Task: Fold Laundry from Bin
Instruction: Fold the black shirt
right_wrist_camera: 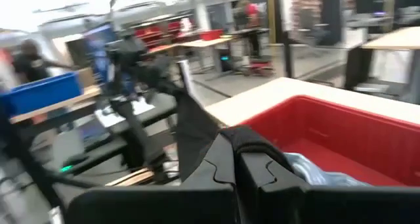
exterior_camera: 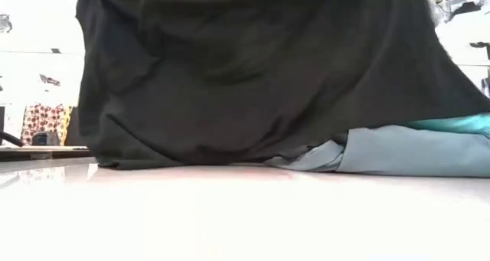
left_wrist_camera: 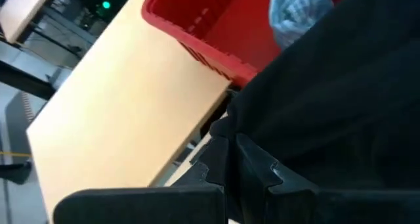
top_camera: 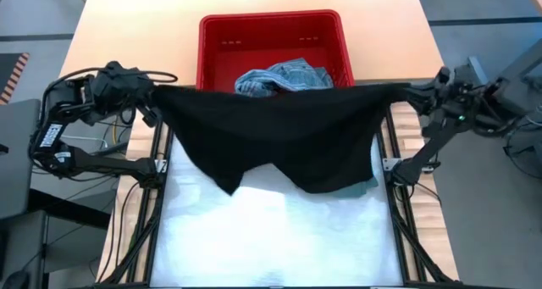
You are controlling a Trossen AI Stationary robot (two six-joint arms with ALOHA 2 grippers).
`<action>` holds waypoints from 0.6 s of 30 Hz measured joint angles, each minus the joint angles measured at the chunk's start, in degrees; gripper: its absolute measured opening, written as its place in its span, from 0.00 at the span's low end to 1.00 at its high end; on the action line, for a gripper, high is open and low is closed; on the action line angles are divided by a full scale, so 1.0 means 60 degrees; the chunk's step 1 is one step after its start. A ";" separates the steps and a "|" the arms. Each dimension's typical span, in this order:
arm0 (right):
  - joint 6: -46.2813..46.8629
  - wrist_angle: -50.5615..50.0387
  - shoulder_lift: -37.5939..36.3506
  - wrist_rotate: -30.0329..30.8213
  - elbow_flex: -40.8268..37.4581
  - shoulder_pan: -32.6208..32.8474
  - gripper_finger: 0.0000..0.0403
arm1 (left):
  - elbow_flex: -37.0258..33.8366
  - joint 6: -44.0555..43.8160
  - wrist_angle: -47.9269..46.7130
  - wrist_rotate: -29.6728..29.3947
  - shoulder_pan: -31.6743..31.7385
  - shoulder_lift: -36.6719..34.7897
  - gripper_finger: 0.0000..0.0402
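The table [top_camera: 118,35] is the biggest thing here, and a white mat [top_camera: 271,238] covers the near part of it. At the far side sits the red bin [top_camera: 271,30], with a mottled blue-grey garment [top_camera: 284,75] still inside. Next in size is the black garment [top_camera: 279,141], stretched wide in the air between both arms, just in front of the bin. Its lower edge hangs down, and in the low view it looks like it touches the mat, though that view is mostly filled with black cloth, so this is hard to be sure of. Under it, on the right side of the mat, lies a pale grey-green garment [exterior_camera: 413,150] with a bright turquoise garment [exterior_camera: 459,125] on top of it. The left gripper [top_camera: 152,98] is squeezed tight on one top corner of the black garment. The right gripper [top_camera: 398,92] is squeezed tight on the other corner. What could go wrong: if the arms pull too far apart, a corner could slip out and the cloth would drop in a heap. If they lower it where it hangs now, it could land on the two garments already lying there and mess them up. The hanging edge could also drag and bunch up.
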 joint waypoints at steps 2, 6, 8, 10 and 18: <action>-0.0330 0.0146 -0.0113 -0.0259 -0.0003 0.0003 0.04 | 0.0000 0.0296 0.0278 -0.0011 0.0174 0.0011 0.00; -0.0280 -0.0316 -0.0405 -0.0154 -0.0004 -0.0002 0.04 | 0.0004 0.0914 0.0930 -0.0001 0.0539 0.0000 0.00; 0.0005 -0.0681 -0.0560 0.0034 -0.0007 -0.0005 0.04 | 0.0011 0.1275 0.1332 0.0042 0.0797 0.0004 0.00; 0.0376 -0.1103 -0.0675 0.0406 -0.0007 -0.0008 0.04 | 0.0011 0.1655 0.1725 0.0257 0.1088 0.0094 0.00; 0.1051 -0.1661 -0.0934 0.1602 -0.0007 -0.0158 0.04 | 0.0015 0.2904 0.2333 0.0764 0.2635 0.0609 0.00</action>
